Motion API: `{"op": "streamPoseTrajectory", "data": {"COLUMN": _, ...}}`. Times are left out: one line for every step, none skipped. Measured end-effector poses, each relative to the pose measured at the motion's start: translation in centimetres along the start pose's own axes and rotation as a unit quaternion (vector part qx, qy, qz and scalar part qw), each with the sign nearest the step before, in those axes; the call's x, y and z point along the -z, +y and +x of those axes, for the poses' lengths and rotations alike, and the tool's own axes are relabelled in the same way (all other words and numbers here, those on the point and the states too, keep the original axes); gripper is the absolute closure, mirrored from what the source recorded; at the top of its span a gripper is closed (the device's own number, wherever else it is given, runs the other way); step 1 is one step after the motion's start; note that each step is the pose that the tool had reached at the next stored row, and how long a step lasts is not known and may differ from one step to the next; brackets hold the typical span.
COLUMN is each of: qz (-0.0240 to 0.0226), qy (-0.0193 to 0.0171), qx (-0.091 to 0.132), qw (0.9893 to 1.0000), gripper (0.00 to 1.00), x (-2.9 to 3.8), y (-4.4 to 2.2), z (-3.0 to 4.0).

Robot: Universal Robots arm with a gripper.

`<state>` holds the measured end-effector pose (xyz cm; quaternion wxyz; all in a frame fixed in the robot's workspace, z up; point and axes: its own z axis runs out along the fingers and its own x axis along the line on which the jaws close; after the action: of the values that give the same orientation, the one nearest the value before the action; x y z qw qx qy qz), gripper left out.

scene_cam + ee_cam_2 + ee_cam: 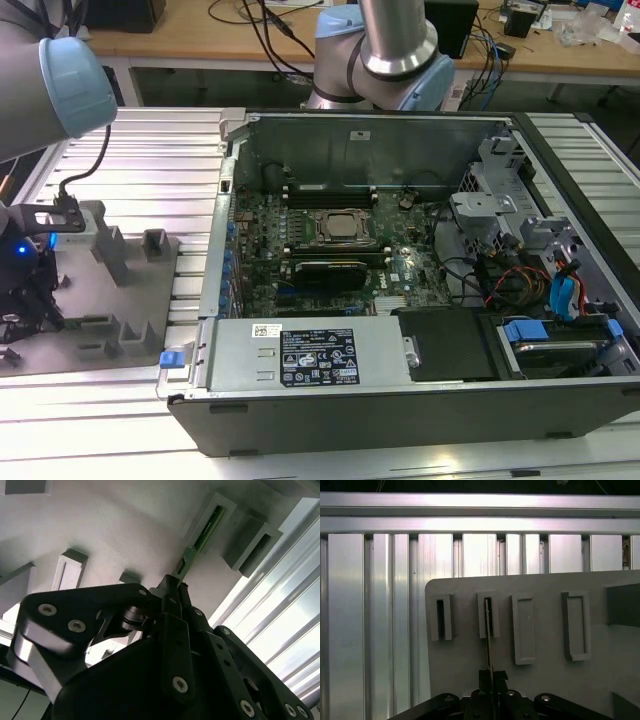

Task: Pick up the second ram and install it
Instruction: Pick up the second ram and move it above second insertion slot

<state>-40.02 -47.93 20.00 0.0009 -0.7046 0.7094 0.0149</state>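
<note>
Second ram (205,530) stands on edge in a holder slot (481,616) of the grey fixture plate (555,680). The gripper (492,679) appears pressed together on its near end, pinching it. Light, stiff, thin, fragile board: grip the bare edges, not the chips.

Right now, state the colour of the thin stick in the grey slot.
Green thin circuit-board stick, best in second wrist view.

Second ram (199,541): far end sunk in the grey holder slot (226,502), near end hidden between the tool (175,586) fingertips. In the first wrist view it's edge-on, chips can't be made out. Tool body cut off by the frame edge in both wrist views. In the exterior view it's dark and clipped at the exterior view's left.
</note>
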Motion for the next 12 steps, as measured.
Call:
{"op": "streamPoseTrajectory", "data": {"qz": 0.0, "qy": 0.0, "qx": 0.0, "qw": 1.0, "gripper": 0.86, "x": 0.0, "y": 0.0, "z": -0.01}}
{"op": "streamPoseTrajectory", "data": {"qz": 0.0, "qy": -0.0001, "qx": 0.0, "qw": 1.0, "gripper": 0.86, "x": 0.0, "y": 0.0, "z": -0.01}}
{"op": "streamPoseTrajectory", "data": {"qz": 0.0, "qy": -0.0001, "qx": 0.0, "qw": 1.0, "gripper": 0.86, "x": 0.0, "y": 0.0, "z": -0.02}}
{"op": "streamPoseTrajectory", "data": {"qz": 0.0, "qy": -0.0001, "qx": 0.0, "qw": 1.0, "gripper": 0.86, "x": 0.0, "y": 0.0, "z": -0.02}}
{"op": "streamPoseTrajectory", "data": {"qz": 0.0, "qy": -0.0001, "qx": 0.0, "qw": 1.0, "gripper": 0.86, "x": 0.0, "y": 0.0, "z": -0.02}}
{"op": "streamPoseTrajectory", "data": {"qz": 0.0, "qy": -0.0001, "qx": 0.0, "qw": 1.0, "gripper": 0.86, "x": 0.0, "y": 0.0, "z": -0.02}}
{"op": "streamPoseTrajectory", "data": {"qz": 0.0, "qy": -0.0001, "qx": 0.0, "qw": 1.0, "gripper": 0.86, "x": 0.0, "y": 0.0, "z": -0.03}}
{"op": "streamPoseTrajectory", "data": {"qz": 0.0, "qy": -0.0001, "qx": 0.0, "qw": 1.0, "gripper": 0.86, "x": -0.01, "y": 0.0, "z": -0.03}}
{"op": "streamPoseTrajectory", "data": {"qz": 0.0, "qy": -0.0001, "qx": 0.0, "qw": 1.0, "gripper": 0.86, "x": 0.0, "y": 0.0, "z": -0.03}}
{"op": "streamPoseTrajectory", "data": {"qz": 0.0, "qy": 0.0002, "qx": 0.0, "qw": 1.0, "gripper": 0.86, "x": 0.01, "y": 0.0, "z": -0.04}}
{"op": "streamPoseTrajectory", "data": {"qz": 0.0, "qy": 0.0004, "qx": 0.0, "qw": 1.0, "gripper": 0.86, "x": 0.06, "y": 0.0, "z": -0.04}}
{"op": "streamPoseTrajectory", "data": {"qz": 0.0, "qy": 0.0005, "qx": 0.0, "qw": 1.0, "gripper": 0.86, "x": 0.26, "y": 0.0, "z": -0.05}}
